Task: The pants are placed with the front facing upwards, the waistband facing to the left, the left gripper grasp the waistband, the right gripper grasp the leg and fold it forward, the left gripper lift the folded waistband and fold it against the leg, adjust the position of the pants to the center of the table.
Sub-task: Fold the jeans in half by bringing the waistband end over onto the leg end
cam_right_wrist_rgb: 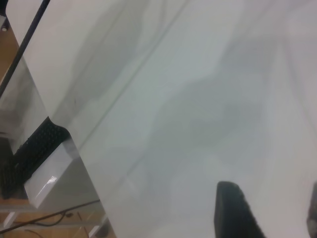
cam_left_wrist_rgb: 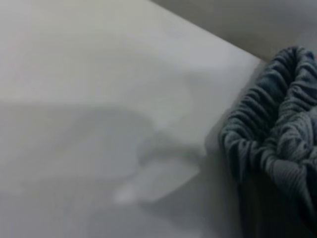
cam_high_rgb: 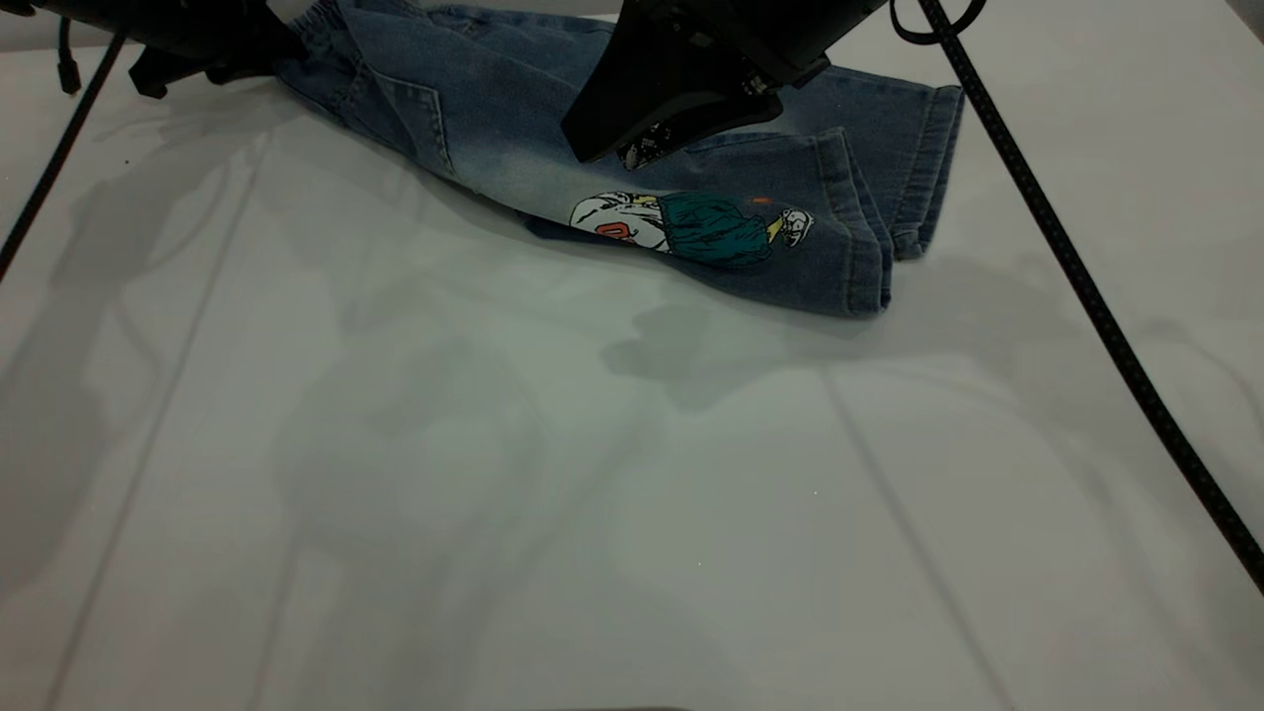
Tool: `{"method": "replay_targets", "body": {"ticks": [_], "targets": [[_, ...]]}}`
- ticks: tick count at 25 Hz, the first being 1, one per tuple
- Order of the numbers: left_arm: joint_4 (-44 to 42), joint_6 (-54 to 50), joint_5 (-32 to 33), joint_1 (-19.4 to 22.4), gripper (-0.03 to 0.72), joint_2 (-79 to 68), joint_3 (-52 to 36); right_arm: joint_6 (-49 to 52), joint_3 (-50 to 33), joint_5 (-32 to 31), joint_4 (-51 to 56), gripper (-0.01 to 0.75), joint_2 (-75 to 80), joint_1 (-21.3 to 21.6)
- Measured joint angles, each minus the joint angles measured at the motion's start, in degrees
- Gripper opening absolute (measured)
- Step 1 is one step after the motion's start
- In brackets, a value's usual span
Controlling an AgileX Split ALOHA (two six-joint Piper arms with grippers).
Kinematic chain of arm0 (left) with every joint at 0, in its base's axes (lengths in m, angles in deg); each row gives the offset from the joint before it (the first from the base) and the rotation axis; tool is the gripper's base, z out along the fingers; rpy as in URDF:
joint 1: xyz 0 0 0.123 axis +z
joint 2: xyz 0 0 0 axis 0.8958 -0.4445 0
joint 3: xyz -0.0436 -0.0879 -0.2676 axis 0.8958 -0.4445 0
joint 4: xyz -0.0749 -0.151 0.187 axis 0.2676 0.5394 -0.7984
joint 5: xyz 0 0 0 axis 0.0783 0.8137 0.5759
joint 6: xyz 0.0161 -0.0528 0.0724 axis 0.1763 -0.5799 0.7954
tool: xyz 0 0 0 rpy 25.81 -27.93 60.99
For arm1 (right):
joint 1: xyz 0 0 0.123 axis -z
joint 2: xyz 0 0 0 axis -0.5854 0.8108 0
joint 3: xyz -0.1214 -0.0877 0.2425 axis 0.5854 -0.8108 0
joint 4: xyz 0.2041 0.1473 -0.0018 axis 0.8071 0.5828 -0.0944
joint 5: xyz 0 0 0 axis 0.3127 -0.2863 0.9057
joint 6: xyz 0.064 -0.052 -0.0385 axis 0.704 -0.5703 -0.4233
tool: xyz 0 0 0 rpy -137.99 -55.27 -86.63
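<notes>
Blue denim pants with cartoon print: folded lengthwise, far side of white counter | left gripper: at gathered waistband, fingers' state cannot be told | right gripper: above leg, fingers parted, holding nothing.

White table, black cables.

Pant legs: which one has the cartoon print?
The near leg, closest to the camera, with a white-and-teal print near its cuff. The far leg behind it is plain denim.
</notes>
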Motion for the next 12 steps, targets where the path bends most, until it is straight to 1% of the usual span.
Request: {"method": "replay_targets", "body": {"ticks": [4, 12], "targets": [[-0.11, 1.88, 3.41, 0.07, 0.08, 0.9, 0.0, 0.0, 0.0, 0.3, 0.0, 0.267, 0.0, 0.0], [-2.51, 10.22, 20.08, 0.06, 0.078, 7.76, 0.0, -0.05, 0.0, 5.15, -0.04, 0.267, 0.0, 0.0]]}}
